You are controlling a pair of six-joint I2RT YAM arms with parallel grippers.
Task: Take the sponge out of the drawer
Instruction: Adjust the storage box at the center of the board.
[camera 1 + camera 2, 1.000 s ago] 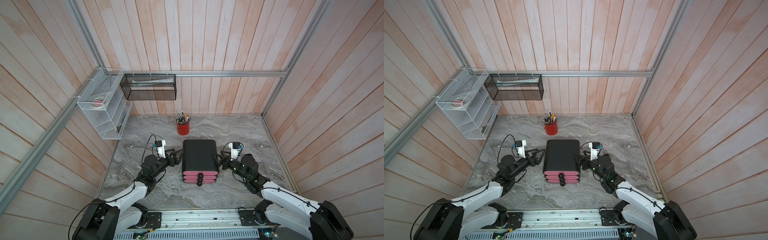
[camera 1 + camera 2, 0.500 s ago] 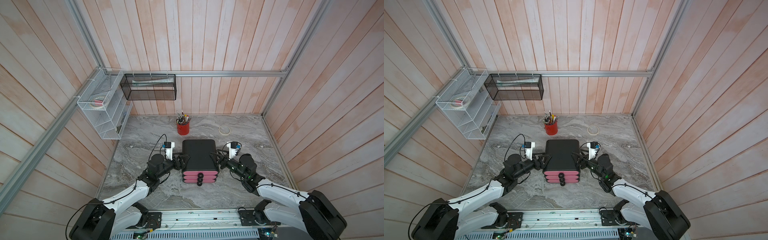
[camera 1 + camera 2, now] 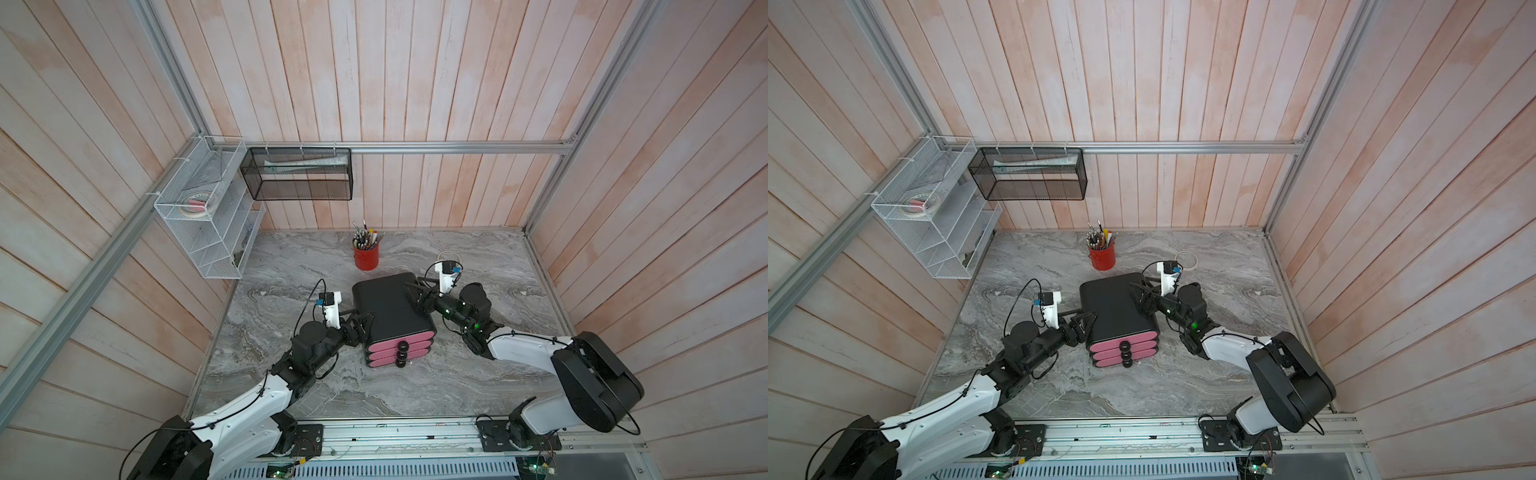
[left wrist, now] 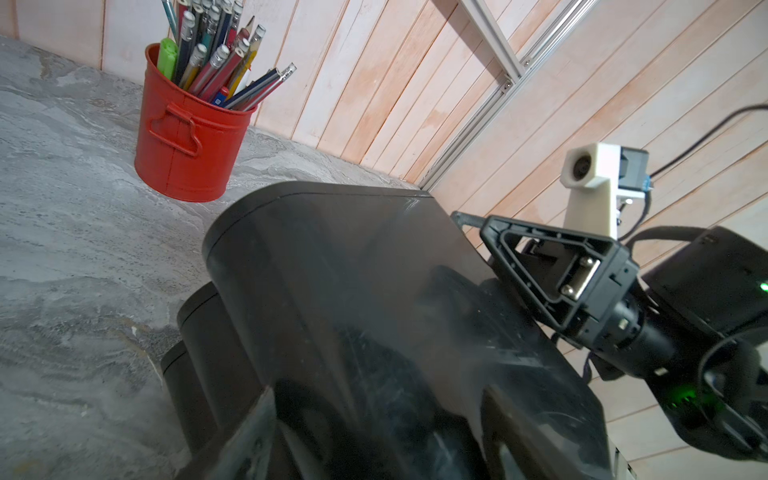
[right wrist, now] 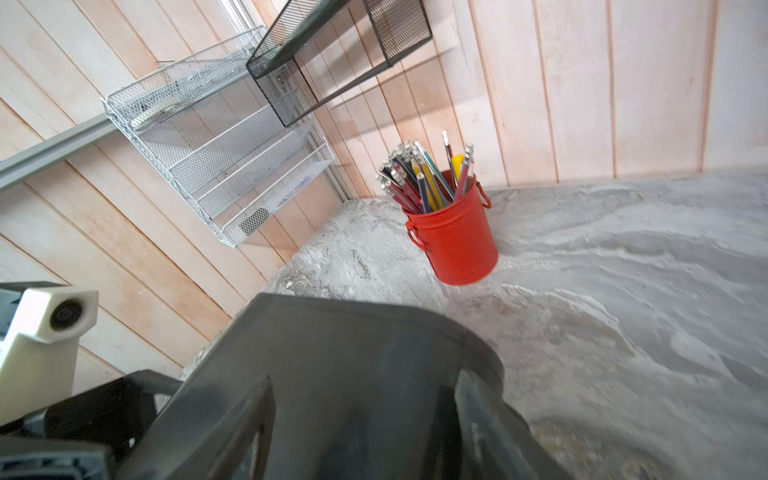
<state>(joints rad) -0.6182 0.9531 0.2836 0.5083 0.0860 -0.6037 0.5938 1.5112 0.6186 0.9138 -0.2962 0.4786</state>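
The drawer unit (image 3: 390, 307) (image 3: 1117, 303) is a black box on the marble table, with three pink drawer fronts (image 3: 399, 345), each with a black knob, all pushed in. The sponge is hidden. My left gripper (image 3: 365, 326) (image 4: 378, 395) is open against the unit's left side near the front, its fingers straddling the upper edge. My right gripper (image 3: 411, 291) (image 5: 363, 380) is open at the unit's right rear corner. Its fingers reach over the top edge, and it also shows in the left wrist view as the right gripper (image 4: 469, 222).
A red cup of pencils (image 3: 366, 257) stands just behind the unit. A tape roll (image 3: 449, 255) lies at the back right, close to the right wrist. A white wire rack (image 3: 208, 220) and a black mesh basket (image 3: 299, 174) hang on the walls at the back left.
Both arms have moved inward from beside the unit until their grippers meet its sides. The right gripper has also shifted toward the back corner. Both sets of jaws have narrowed slightly.
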